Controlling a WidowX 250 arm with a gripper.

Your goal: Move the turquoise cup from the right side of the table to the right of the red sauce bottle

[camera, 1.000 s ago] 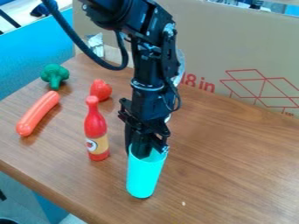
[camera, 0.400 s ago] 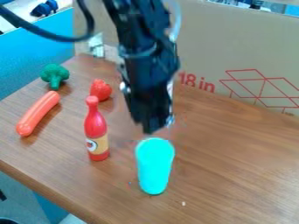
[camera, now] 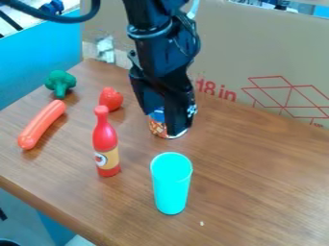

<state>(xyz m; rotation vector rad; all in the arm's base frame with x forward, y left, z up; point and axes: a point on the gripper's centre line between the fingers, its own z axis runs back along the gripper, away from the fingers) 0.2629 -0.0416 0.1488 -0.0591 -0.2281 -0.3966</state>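
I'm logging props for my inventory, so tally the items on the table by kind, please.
Toy food: 3 (green broccoli, orange-red sausage, red fruit or vegetable)
Bottles: 1 (red bottle)
Cups: 1 (turquoise cup)
Cans: 1 (patterned can, partly hidden)
Total: 6

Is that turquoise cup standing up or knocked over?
Standing upright: the turquoise cup has its round rim at the top and its narrower base on the table.
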